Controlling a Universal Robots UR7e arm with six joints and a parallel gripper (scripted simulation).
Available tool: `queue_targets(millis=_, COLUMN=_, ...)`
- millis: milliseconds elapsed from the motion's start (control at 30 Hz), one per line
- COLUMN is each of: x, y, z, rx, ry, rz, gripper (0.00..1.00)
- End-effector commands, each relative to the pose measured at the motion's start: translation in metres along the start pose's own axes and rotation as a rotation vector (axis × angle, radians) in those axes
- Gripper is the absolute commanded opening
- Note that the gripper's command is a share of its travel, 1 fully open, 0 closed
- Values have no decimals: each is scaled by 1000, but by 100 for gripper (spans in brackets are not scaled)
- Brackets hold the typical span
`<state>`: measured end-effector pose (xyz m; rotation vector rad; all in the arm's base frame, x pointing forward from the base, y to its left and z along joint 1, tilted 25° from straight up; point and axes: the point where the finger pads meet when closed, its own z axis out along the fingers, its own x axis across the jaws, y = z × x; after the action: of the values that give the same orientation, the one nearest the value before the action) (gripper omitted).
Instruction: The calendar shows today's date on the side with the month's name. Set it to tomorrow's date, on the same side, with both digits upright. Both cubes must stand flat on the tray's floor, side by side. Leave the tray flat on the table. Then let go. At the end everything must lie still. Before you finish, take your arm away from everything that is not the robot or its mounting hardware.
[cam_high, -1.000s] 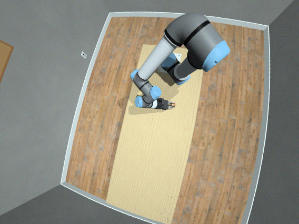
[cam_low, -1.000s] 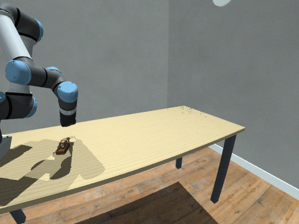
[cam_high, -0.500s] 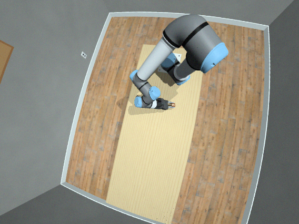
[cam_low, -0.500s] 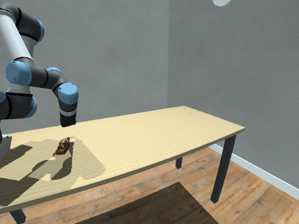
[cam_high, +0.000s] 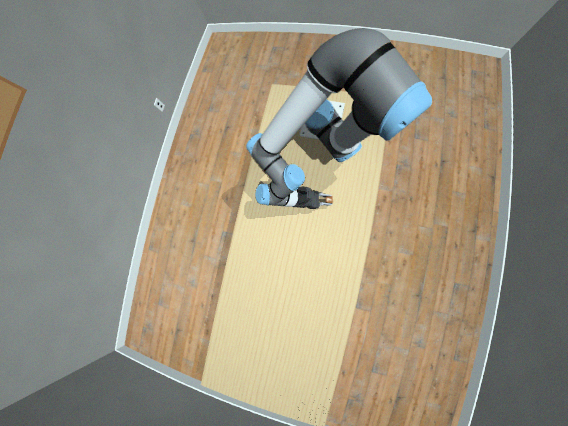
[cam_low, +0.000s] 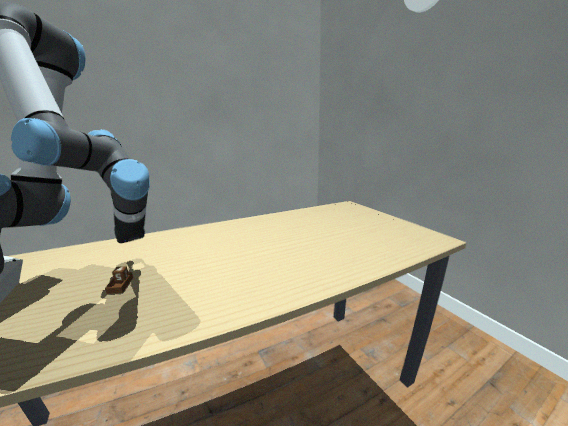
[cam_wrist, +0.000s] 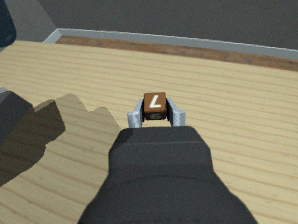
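Gripper (cam_high: 326, 199) (cam_wrist: 154, 105) closed on a brown cube (cam_high: 328, 200) (cam_wrist: 155, 105), one finger on each side. The held cube shows a white digit facing the wrist camera, looks like an upside-down 7; another face is dark, its mark too small to read. In the exterior view the fingers are hidden behind the black gripper body, which is up above the bench (cam_high: 295, 280) (cam_low: 280, 255) (cam_wrist: 240, 120), tilted.

From the top, the held cube is over the base-end part of the bench, nearer the right long edge than the left.

Brown tray (cam_low: 117, 286) sits on the bench top, toward the left end in the exterior view, between the near and far long edges, in the arm's shadow. Second cube (cam_low: 120, 273) is at the tray, with what looks like a 5 facing the camera. Tray can't be made out from the top.

Arm (cam_high: 295, 117) (cam_low: 27, 75) bends over from its mount at the base-end short edge.
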<state>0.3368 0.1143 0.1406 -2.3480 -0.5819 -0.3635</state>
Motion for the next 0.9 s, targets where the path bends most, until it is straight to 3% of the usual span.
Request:
queue_targets(millis=0, x=0, y=3, z=3, rx=0, ry=0, rz=0, gripper=57)
queue_targets(millis=867, x=0, y=32, z=31, rx=0, ry=0, rz=0, gripper=57)
